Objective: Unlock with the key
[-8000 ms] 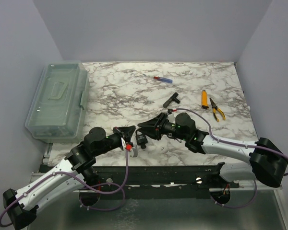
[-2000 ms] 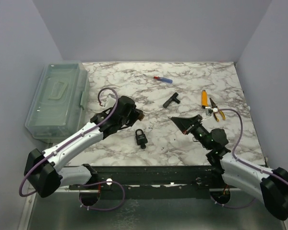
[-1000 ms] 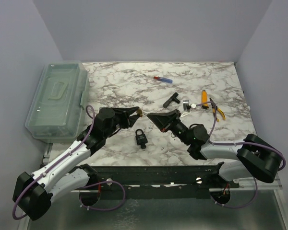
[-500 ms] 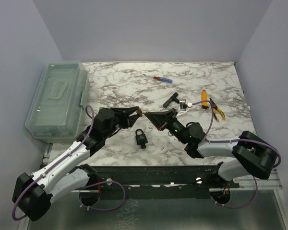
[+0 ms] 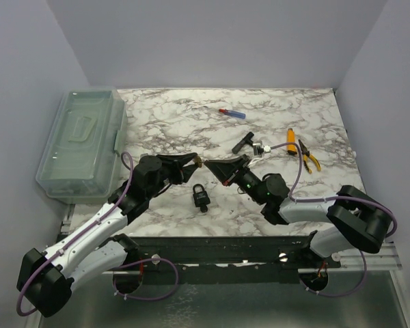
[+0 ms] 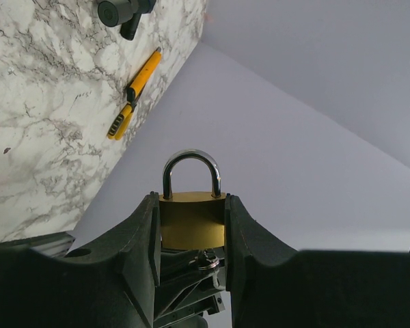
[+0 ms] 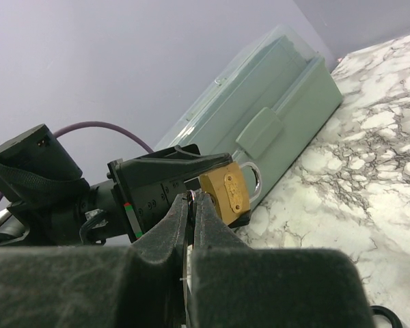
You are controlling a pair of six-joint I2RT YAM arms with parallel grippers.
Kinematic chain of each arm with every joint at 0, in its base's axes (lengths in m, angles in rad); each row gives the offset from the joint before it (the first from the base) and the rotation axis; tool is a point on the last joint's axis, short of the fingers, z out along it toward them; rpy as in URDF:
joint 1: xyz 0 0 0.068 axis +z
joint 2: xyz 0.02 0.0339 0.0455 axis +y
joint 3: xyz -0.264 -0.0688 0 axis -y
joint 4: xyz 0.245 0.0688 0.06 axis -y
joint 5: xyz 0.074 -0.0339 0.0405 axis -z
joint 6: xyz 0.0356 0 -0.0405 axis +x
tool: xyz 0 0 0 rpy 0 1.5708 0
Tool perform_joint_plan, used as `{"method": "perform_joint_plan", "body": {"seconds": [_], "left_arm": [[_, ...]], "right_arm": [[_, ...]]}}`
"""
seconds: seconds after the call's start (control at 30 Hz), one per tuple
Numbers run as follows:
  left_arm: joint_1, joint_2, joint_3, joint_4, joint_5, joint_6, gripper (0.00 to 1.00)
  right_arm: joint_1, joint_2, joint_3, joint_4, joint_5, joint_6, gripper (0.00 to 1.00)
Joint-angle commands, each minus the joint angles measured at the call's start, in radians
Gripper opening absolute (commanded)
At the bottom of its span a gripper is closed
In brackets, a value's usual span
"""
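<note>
Gold padlock (image 6: pixel 191 229) is being squeezed by the left gripper (image 5: pixel 194 161), up above the table (image 5: pixel 178 126). The right gripper (image 7: pixel 191 205) is pinching what looks like a thin key (image 7: pixel 190 196), right at the lock. The see-through box (image 5: pixel 82 143) is sitting shut; I cannot tell what is inside.

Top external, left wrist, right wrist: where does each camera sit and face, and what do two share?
Top external: above, behind the robot, looking down on the table; left arm and right arm show.
Left wrist: faces past the left end effector, shut on the brass padlock, toward pliers.
Right wrist: faces past the right end effector toward the plastic box.
Shared: both wrist views show that padlock.
</note>
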Motion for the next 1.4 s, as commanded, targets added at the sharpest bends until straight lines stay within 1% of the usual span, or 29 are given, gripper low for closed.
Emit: {"method": "perform_joint_plan", "body": {"seconds": [0.0,0.4,1.07,1.37], "left_arm": [[0.005,-0.015,-0.005,0.041,-0.018,-0.004,0.0],[0.005,-0.017,-0.006,0.041,-0.031,0.0,0.0],[0.005,-0.043,-0.043,0.041,-0.094,-0.013,0.0],[0.005,-0.039,-0.039,0.041,-0.097,-0.011,0.0]], "right_arm": [[0.007,0.024,0.028,-0.001,0.033,-0.01,0.01],[0.007,0.058,0.044,-0.012,0.024,0.01,0.01],[0.008,0.049,0.014,-0.01,0.019,0.046,0.0],[0.01,0.082,0.029,-0.011,0.0,0.065,0.01]]}}
